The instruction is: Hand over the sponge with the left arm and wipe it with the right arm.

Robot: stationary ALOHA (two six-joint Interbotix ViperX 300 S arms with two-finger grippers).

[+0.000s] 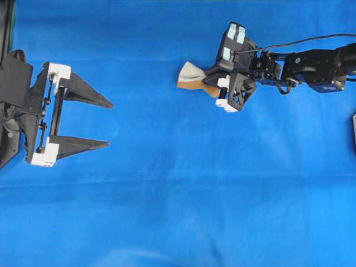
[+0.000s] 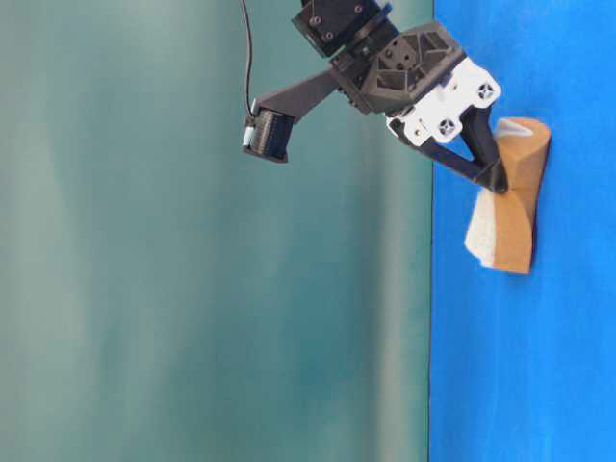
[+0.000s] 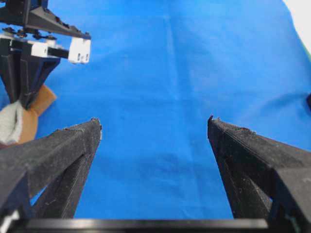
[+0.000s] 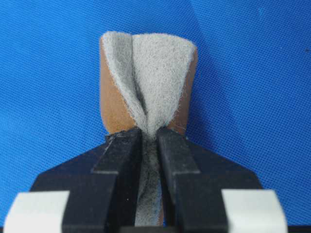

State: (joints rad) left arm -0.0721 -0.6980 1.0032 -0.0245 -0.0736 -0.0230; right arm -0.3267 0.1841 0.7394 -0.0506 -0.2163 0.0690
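The sponge (image 1: 192,77) is pinched in the middle by my right gripper (image 1: 214,84), which is shut on it. It is squeezed into a bow shape, grey fibre side (image 4: 155,68) folded inward and tan foam outward. In the table-level view the sponge (image 2: 512,207) presses against the blue cloth below the right gripper (image 2: 493,178). The right wrist view shows the right gripper (image 4: 149,135) clamped on the sponge's waist. My left gripper (image 1: 109,124) stands wide open at the far left with nothing between its fingers (image 3: 154,124). From the left wrist view the sponge (image 3: 17,124) shows ahead on the left.
Blue cloth (image 1: 178,211) covers the whole table. A dark object (image 1: 354,130) sits at the right edge. A cable (image 1: 311,40) trails from the right arm toward the back right.
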